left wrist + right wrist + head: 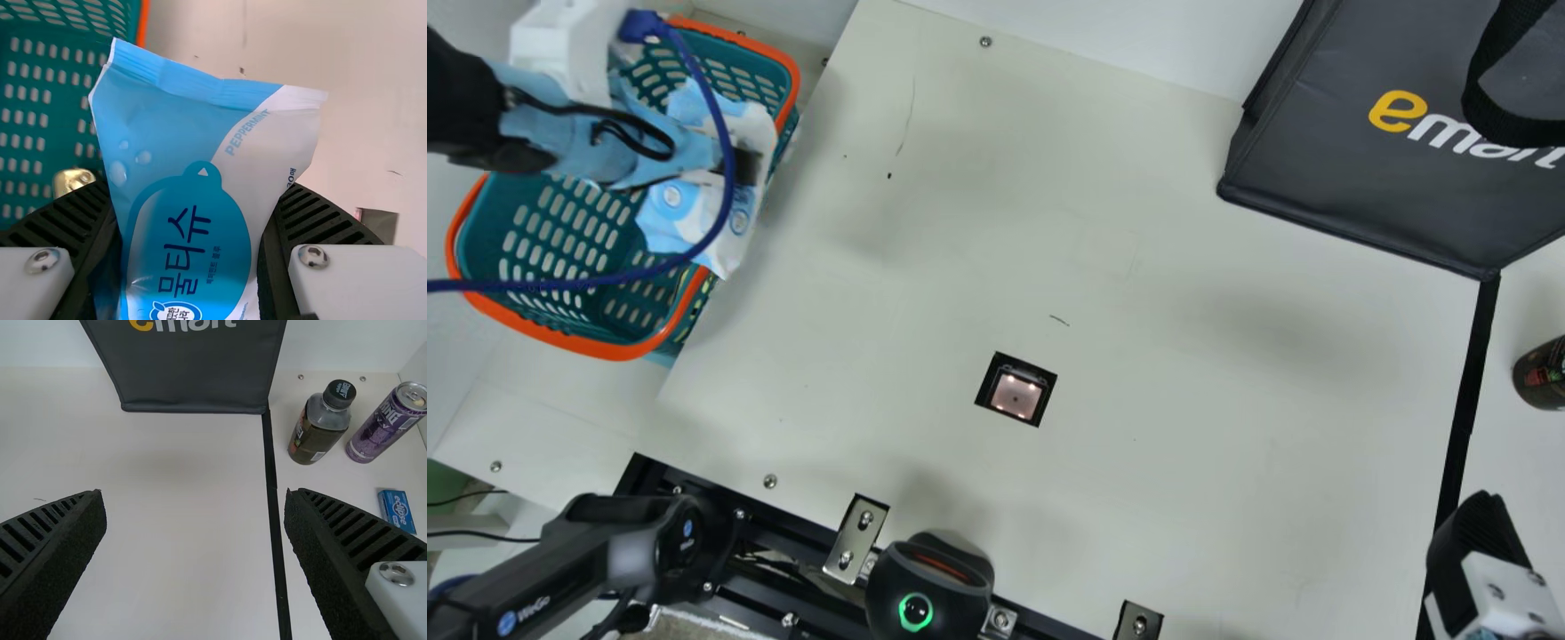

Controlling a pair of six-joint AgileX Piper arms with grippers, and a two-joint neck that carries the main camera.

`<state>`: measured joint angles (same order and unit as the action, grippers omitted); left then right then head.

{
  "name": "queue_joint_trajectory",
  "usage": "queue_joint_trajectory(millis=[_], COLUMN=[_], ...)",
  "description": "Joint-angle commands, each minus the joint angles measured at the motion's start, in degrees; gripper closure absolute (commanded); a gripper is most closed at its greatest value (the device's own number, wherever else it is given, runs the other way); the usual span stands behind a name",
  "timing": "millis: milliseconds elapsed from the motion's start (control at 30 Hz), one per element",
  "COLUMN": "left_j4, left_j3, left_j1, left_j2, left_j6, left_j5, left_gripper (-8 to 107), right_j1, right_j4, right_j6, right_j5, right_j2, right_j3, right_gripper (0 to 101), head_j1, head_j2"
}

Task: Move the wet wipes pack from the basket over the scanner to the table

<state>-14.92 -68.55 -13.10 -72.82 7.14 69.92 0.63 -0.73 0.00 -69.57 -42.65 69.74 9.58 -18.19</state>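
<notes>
Blue cable (716,124) loops across the main view, in front of the left gripper (738,166). The left gripper is closed on the wet wipes pack (676,200), one ribbed finger on each side. The pack overlaps the table-side rim of the teal basket (609,349); contact with the rim cannot be determined. In the left wrist view, the pack's blue-and-white printed face is toward the camera. The right gripper (1480,533) is set wide, its fingers well apart, above the table (1183,427). A rounded black device (929,587) with a green ring light is mounted at the table's near edge. The square, lit scanner (1016,394) is recessed into the tabletop. A dark bottle (1543,373) stands beyond the black strip (1467,427), with a purple can (387,423) beside it. A dark grey bag (1325,178) is positioned at the far side.
</notes>
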Motion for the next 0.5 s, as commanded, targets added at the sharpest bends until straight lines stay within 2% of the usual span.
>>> queue_joint_trajectory(millis=[0,467], left_j4=[1.06,8.16], left_j3=[0.62,1.90], left_j1=[5.79,32.17], left_j2=[0.87,2.79], left_j6=[-8.52,-36.12], left_j5=[-0.02,-0.02], left_gripper=[107,107], right_j1=[0.00,0.00], right_j4=[0.00,0.00], right_j6=[0.00,0.00], right_j5=[0.00,0.00], right_j2=[0.00,0.00], right_j3=[0.00,0.00], right_gripper=[6,6], head_j1=[-1.66,-1.66], head_j2=[-0.23,-0.23])
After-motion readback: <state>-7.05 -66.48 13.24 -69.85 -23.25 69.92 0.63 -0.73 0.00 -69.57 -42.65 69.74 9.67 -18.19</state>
